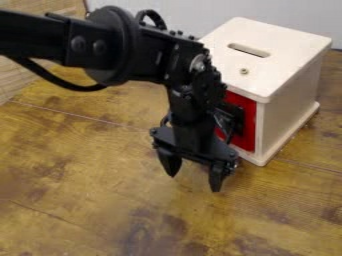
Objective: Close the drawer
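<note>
Gripper sits at the near-left of the cabinet, pointing down, fingers spread, nothing visible between them. The arm comes in from the far left. Drawer is in the cabinet's left-facing side, mostly hidden behind the gripper; can't tell how far out it is. Likely rigid and light, slick on the glossy red face, not fragile. No grasp needed: push flat near the middle of the front, or on the dark handle, square to it so it doesn't bind. Pale cabinet at right looks light too, might slide.
</note>
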You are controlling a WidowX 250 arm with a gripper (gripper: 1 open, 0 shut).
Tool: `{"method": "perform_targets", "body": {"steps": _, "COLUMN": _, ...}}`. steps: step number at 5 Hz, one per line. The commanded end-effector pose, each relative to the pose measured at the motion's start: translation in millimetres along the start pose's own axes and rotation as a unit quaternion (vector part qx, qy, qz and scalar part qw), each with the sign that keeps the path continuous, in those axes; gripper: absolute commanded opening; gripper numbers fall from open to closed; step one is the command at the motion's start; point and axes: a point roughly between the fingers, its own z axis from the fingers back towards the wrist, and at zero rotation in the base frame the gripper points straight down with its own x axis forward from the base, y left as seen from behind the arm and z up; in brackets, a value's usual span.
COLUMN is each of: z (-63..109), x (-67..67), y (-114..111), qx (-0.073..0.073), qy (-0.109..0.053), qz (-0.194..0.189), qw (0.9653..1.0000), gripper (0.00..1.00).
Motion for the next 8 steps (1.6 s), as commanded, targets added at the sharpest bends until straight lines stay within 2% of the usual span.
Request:
{"method": "perform_targets", "body": {"steps": 1, "z": 32.1, "x": 12.0, "y": 0.8, "qx": -0.008, "qy": -0.048, "qz": 0.002, "qw": 0.9988, "gripper": 1.00}}
{"method": "perform_targets", "body": {"steps": 7, "z": 37.7, "x": 13.1, "y": -1.3, "qx": -0.009, "qy": -0.062, "qz": 0.011, "qw": 0.9980, "gripper": 1.00}}
{"method": "perform_targets", "body": {"steps": 8, "z": 34.5, "x": 10.6, "y": -0.9, "qx": -0.009, "qy": -0.065, "qz": 0.013, "qw": 0.9978, "gripper": 1.00}}
